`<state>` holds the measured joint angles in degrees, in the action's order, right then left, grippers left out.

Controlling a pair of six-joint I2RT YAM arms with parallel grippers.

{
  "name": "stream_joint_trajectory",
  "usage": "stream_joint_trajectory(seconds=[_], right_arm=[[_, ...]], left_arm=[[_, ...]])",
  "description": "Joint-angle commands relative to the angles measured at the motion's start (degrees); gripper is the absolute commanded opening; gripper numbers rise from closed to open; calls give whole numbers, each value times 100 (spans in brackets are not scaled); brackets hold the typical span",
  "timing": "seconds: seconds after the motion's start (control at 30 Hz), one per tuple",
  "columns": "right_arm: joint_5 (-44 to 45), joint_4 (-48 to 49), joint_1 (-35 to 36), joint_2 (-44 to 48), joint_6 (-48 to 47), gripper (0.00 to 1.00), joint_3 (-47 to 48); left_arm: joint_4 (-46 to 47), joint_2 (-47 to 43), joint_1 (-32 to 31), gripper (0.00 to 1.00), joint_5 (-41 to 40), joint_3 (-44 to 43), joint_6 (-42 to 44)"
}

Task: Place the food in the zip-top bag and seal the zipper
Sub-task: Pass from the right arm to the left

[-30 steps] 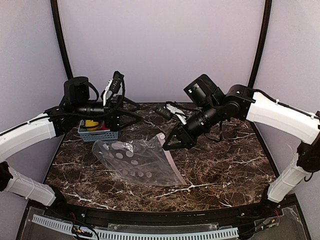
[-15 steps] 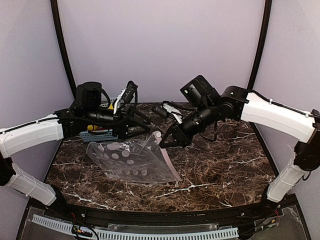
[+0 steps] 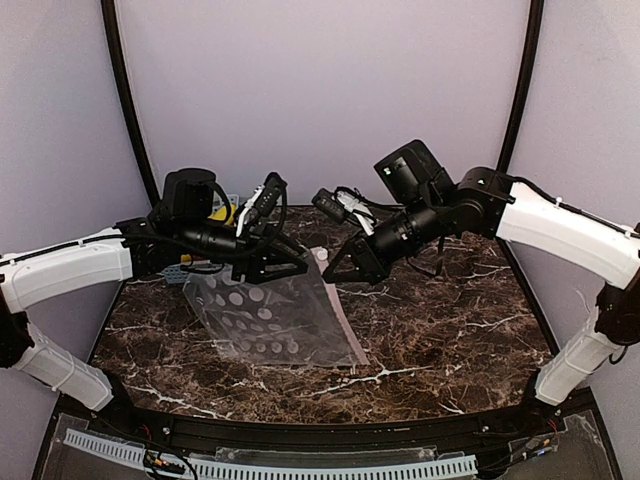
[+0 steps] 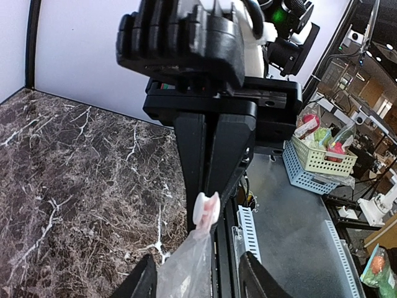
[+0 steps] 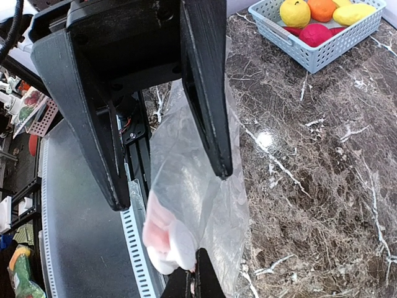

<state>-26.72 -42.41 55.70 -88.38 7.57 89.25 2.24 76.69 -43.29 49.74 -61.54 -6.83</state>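
One dotted bag [image 3: 265,315] on the table [image 3: 450,320], its pink zipper [image 4: 206,208] corner pinched tight in my right pincer [image 3: 335,272]. My left pincer [image 3: 292,268], jaws half apart and gripping nothing, straddles the film. A second ago it hung over the one basket [image 5: 322,53], where three yellow pieces [image 5: 294,11], one orange ball [image 5: 321,7] and some red pieces [image 5: 316,34] sit.

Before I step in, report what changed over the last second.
The left gripper swung right from over the basket to the mouth of the zip-top bag, its jaws narrowing around the plastic, not yet clamped. The right gripper stayed shut on the bag's corner; the food stayed in the basket.
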Motion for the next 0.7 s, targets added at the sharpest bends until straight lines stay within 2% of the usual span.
stream_joint_trajectory(seconds=[0.0,0.3,0.47,0.5,0.53,0.57,0.67], right_arm=[[-5,166,-27,92,25,0,-75],[-18,163,-26,37,-6,0,-48],[36,178,-32,68,-12,0,-87],[62,180,-32,85,-11,0,-103],[155,184,-31,103,13,2,-116],[263,206,-33,139,31,8,-129],[490,480,-37,435,96,32,-346]], left_arm=[[-92,9,-30,42,44,-114,-14],[57,66,-29,25,188,-87,-155],[288,45,-33,3,198,-10,-316],[335,42,-36,2,202,-4,-339],[350,40,-29,1,207,13,-370],[357,35,-32,1,200,9,-373],[189,-15,-27,1,78,-43,-247]])
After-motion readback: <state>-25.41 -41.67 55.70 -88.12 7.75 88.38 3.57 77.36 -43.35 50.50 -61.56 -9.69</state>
